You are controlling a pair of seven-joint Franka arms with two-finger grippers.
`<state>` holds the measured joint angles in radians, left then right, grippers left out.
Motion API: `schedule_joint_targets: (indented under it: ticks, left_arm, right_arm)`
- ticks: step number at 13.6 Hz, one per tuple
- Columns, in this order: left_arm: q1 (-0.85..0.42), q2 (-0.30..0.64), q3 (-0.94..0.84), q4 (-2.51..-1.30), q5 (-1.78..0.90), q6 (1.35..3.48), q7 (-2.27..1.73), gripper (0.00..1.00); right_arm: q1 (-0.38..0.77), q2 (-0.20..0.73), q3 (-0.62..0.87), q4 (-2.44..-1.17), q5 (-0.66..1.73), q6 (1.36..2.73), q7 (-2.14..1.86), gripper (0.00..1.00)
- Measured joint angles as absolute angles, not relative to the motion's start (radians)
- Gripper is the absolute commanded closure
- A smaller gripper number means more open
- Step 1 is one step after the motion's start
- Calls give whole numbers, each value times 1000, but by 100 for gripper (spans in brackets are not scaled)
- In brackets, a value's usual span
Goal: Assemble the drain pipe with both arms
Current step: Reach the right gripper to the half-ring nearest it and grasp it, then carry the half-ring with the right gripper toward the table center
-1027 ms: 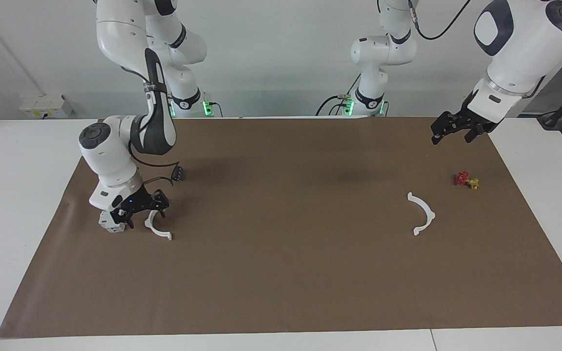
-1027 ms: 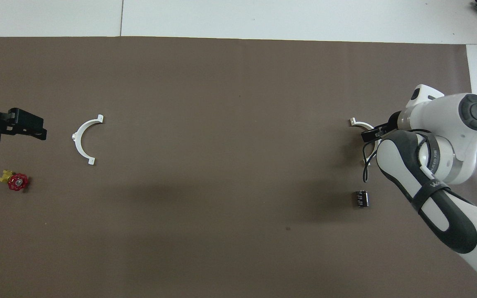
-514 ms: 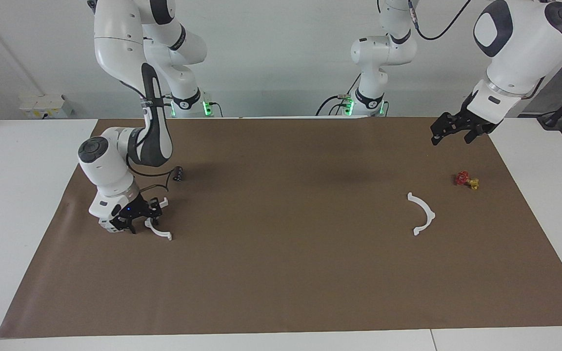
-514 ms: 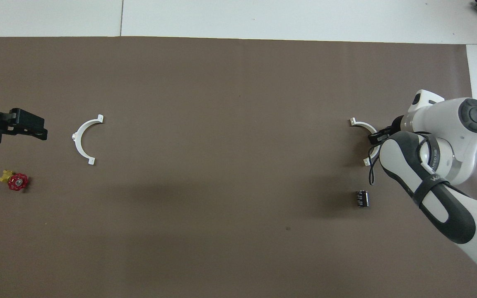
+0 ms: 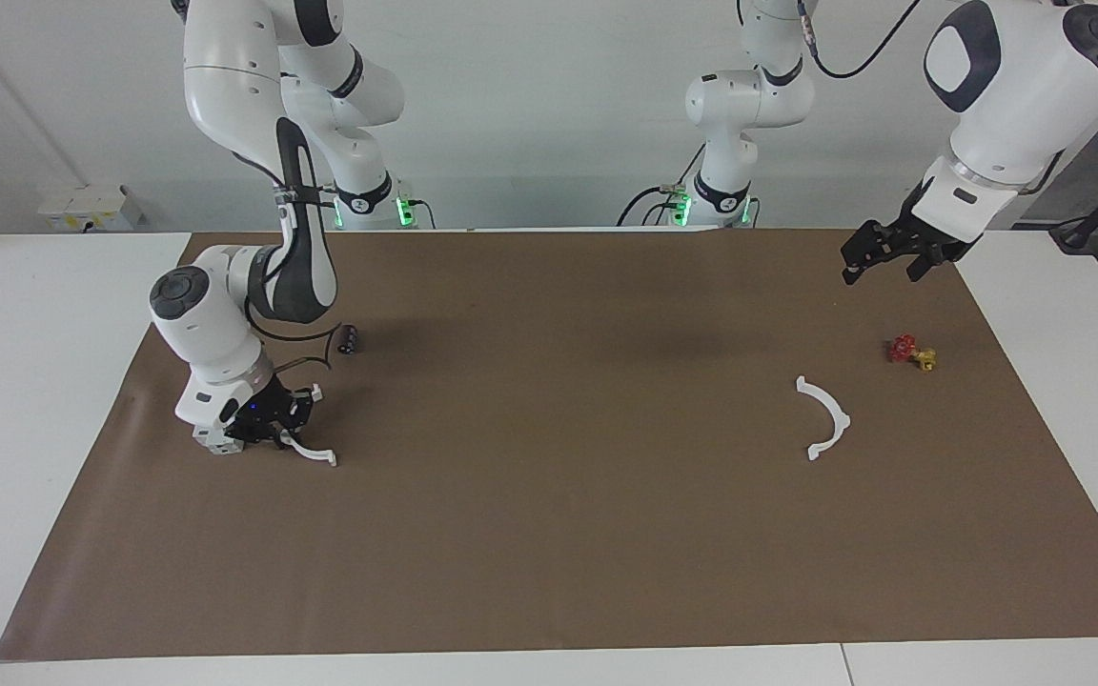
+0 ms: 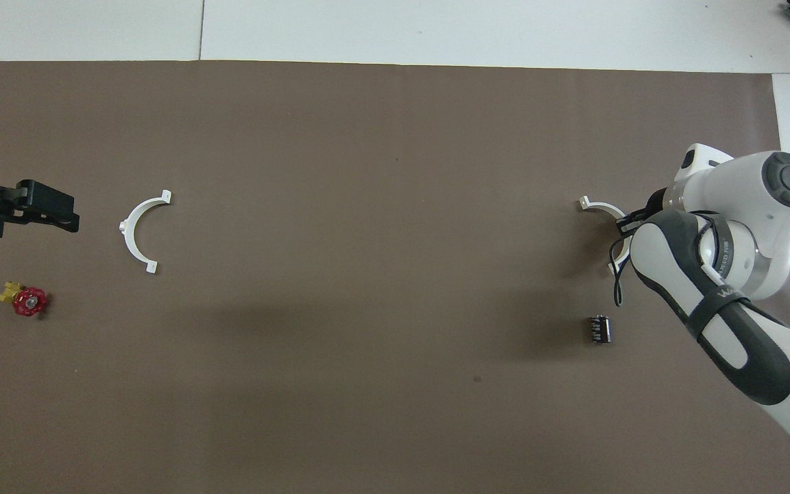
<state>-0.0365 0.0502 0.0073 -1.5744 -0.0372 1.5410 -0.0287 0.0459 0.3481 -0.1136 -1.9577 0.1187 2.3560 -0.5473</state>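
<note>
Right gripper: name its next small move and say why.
Probably lift the right gripper, now closed on the thin white plastic half-ring arc. In the facing view it sits low on the brown mat at that arc. The left gripper waits over the mat; the other white arc lies untouched.

The drain pipe lies as two separate thin white half-ring arcs with small end tabs, flat on the brown mat and well apart. One half-ring (image 5: 823,417) (image 6: 140,231) rests toward the left arm's end. The other half-ring (image 5: 313,453) (image 6: 599,206) lies toward the right arm's end, partly hidden by the right gripper (image 5: 268,419).
</note>
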Motion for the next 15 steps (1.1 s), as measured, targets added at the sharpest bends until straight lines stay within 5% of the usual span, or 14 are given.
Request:
schedule_joint_targets:
  ticks: [3,10,15]
  left_arm:
    - [-36,48,7,-1577,-37,1546,-29,0]
    - [-36,48,7,-1582,-37,1554,-29,0]
    - [-36,45,7,-1589,-37,1558,-29,0]
  right_arm:
    - [120,347,-109,-1874,119,2264,-381,100]
    - [503,375,-101,-1816,108,2259,245,100]
    - [590,468,-101,-1754,85,2307,369,100]
